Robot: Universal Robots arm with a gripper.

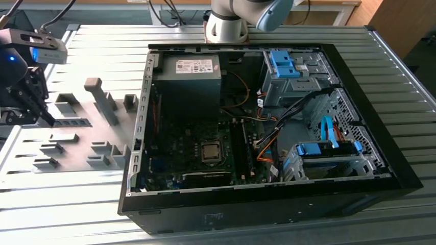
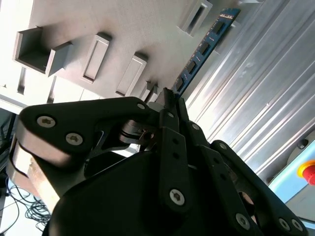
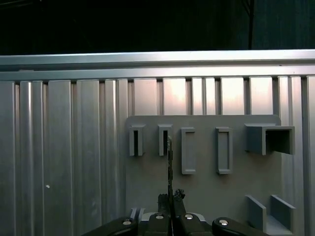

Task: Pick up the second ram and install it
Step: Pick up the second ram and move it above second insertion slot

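Note:
The second ram (image 2: 202, 49) is a thin blue board with black chips. One end of it sits between my fingertips and the rest reaches out past a grey holder block (image 2: 194, 17). In the first wrist view the ram (image 3: 170, 160) is edge-on, running from my gripper (image 3: 171, 196) to the slotted blocks. My gripper (image 2: 170, 96) is shut on it. In the exterior view my gripper (image 1: 46, 118) hangs over the grey holder plate (image 1: 68, 145) at the exterior view's left, with the ram (image 1: 73, 122) as a dark strip beside it. I cannot tell whether the ram still rests in its holder.
An open black computer case (image 1: 266, 204) lies to the exterior view's right of the plate, with the motherboard (image 1: 204, 153) and its memory slots (image 1: 238, 148) exposed. Cables, blue drive brackets (image 1: 283, 64) and a power supply (image 1: 187, 76) fill the case. Upright grey blocks (image 1: 105, 102) stand on the plate.

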